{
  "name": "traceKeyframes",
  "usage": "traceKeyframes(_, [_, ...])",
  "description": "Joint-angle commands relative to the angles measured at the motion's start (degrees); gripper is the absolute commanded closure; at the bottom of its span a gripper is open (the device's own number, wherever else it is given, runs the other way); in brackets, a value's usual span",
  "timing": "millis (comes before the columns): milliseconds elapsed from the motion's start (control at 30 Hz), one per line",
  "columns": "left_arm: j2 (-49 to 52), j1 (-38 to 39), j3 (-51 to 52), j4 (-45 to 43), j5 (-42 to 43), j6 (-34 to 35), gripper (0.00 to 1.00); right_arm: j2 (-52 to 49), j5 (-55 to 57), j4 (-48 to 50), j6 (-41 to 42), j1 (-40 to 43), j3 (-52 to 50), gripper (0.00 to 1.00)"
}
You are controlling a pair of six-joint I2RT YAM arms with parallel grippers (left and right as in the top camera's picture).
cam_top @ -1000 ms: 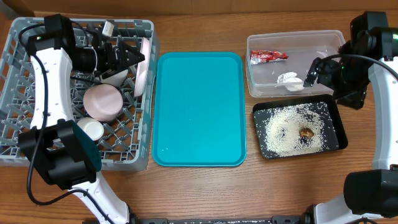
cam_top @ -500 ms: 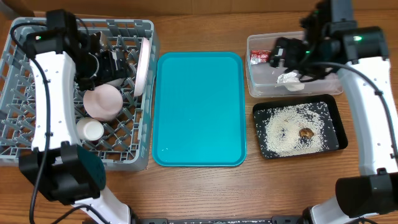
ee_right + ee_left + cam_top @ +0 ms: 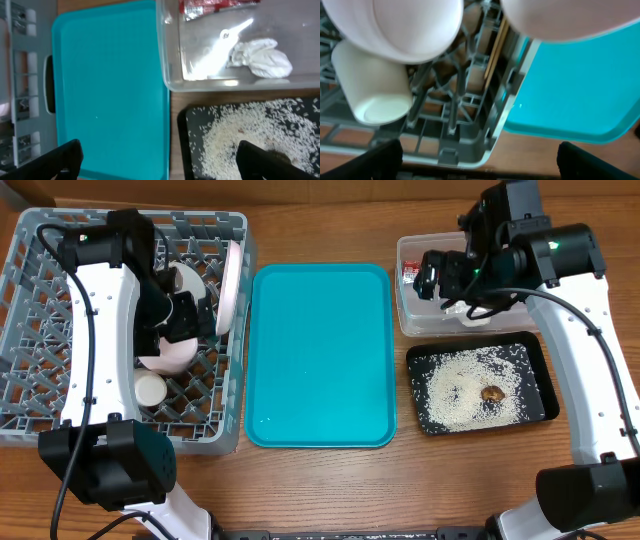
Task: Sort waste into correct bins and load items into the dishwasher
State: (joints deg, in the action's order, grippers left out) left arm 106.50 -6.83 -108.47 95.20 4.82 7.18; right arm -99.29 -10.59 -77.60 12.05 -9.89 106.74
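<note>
Since a second ago the right arm has swung in from the counter's far right edge to hang over the clear tub (image 3: 408, 322), and the left arm has shifted toward the near side of the dish rack (image 3: 200, 436). Left gripper (image 3: 480, 162): fingers spread wide at the frame corners, nothing between them. Right gripper (image 3: 160, 160): likewise fully spread and empty. Contents, rack: white plate (image 3: 231, 285) standing on edge against the wall nearest the teal serving tray (image 3: 320, 355); pinkish-white bowl (image 3: 165, 358) upturned, partly under the left arm; a second pale bowl (image 3: 186, 280) behind it; small white cup (image 3: 150, 388) nearer the front; a thin wooden strip low in the lattice, probably the chopsticks (image 3: 495, 55), though the left wrist view is too blurred to be sure. Clear tub: red snack wrapper (image 3: 220, 6) at the far end, white tissue (image 3: 260, 57) apart from it. Black tray (image 3: 545, 360): rice grains (image 3: 455, 392) spread over the floor, brown food scrap (image 3: 491, 392) among them. Teal tray bare; no loose item seen on the counter (image 3: 320, 480). Judgement: sorting and loading look complete, so the step in hand is closing out. Next move calls for lifting both arms straight up before retracting, the left one especially, since it sits close among the dishes and could knock the plate over.
</note>
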Motion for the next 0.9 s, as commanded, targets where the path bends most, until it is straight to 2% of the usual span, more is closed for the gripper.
traceKeyframes(0, [-0.57, -0.24, -0.37, 1.64, -2.62, 0.68, 0.0, 0.33, 0.68, -1.05, -0.5, 0.37, 0.2, 0.0])
traceKeyframes(233, [-5.75, 0.52, 5.44, 1.18, -2.49, 0.52, 0.0, 4.33, 3.85, -2.29, -0.31, 0.37, -0.63, 0.0])
traceKeyframes(367, [-14.14, 1.6, 13.4, -4.85, -2.49, 0.31, 0.0, 10.34, 5.81, 1.57, -0.35, 0.37, -6.05, 0.0])
traceKeyframes(500, [-25.33, 2.75, 23.08, -13.07, -2.49, 0.04, 0.0, 19.17, 6.14, 8.9, -0.35, 0.37, -16.83, 0.0])
traceKeyframes(667, [-42.36, 4.74, 36.3, -25.22, -2.4, -5.64, 0.0, 34.14, 6.49, 20.24, -2.45, 0.37, -33.62, 0.0])
traceKeyframes(867, [-59.19, 5.46, 46.95, -31.82, -2.32, -2.08, 0.0, 50.58, 8.37, 26.75, -2.93, 0.37, -47.12, 0.0])
